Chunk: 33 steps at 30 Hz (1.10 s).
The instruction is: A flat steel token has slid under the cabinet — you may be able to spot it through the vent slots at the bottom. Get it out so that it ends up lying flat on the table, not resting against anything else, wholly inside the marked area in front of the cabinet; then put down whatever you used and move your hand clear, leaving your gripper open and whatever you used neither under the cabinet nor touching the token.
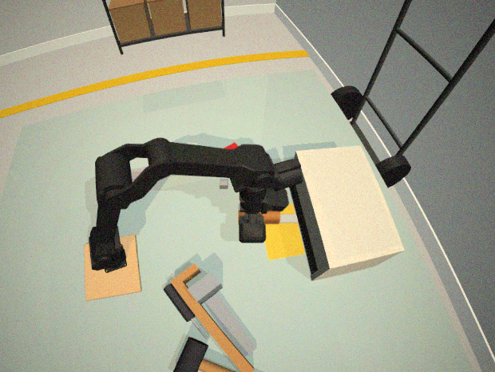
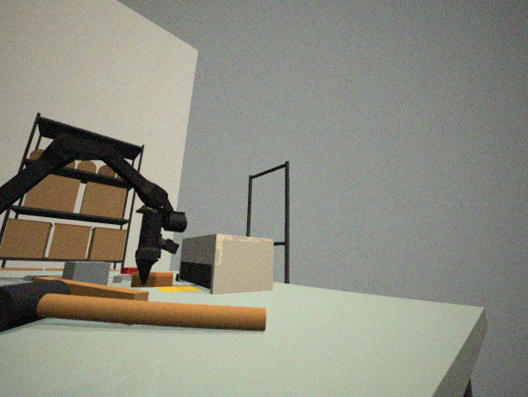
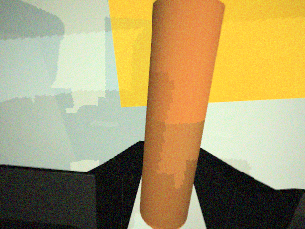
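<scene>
My gripper [image 2: 144,280] [image 3: 166,149] is shut on the orange round handle [image 1: 271,217] [image 2: 163,279] [image 3: 180,73] of a tool, low over the table. The tool's flat grey shaft [image 1: 287,218] runs from the handle to the dark open front of the cabinet; its far end is hidden. The white cabinet [image 1: 352,207] [image 2: 243,264] stands on the table. The yellow marked area [image 1: 283,242] [image 2: 177,289] [image 3: 257,58] lies in front of it, partly below the tool. The token is not visible in any view.
An orange L-shaped bar [image 1: 211,323], a grey block [image 1: 204,286] and a black-headed tool [image 1: 191,354] [image 2: 149,311] lie nearer the front. A small grey cube [image 1: 223,184] and a red object [image 1: 231,146] [image 2: 129,270] lie on the arm's other side.
</scene>
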Available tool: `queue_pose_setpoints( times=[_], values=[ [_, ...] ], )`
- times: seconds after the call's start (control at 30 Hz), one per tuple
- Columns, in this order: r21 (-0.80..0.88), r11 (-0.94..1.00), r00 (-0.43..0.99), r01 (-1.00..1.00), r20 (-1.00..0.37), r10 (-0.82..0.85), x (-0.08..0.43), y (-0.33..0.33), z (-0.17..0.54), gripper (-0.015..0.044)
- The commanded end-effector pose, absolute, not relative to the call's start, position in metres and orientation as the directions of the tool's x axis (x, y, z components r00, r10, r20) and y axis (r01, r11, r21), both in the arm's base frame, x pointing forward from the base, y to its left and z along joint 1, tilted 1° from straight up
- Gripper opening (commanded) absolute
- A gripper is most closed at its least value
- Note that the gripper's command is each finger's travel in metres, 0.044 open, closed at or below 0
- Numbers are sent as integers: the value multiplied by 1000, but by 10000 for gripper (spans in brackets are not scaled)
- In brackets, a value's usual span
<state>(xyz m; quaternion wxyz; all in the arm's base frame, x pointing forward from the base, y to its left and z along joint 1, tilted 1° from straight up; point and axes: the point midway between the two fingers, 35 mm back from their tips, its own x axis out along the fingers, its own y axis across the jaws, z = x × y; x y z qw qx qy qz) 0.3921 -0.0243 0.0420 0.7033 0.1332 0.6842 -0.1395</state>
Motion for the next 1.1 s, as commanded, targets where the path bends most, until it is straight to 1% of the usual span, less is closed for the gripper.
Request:
queue_pose_setpoints(
  times=[0.0,1.07],
  values=[
    [-8,923,23,384,-1000,-18,388,-23,41,0],
    [-8,923,21,384,-1000,-17,359,-10,40,0]
  ],
)
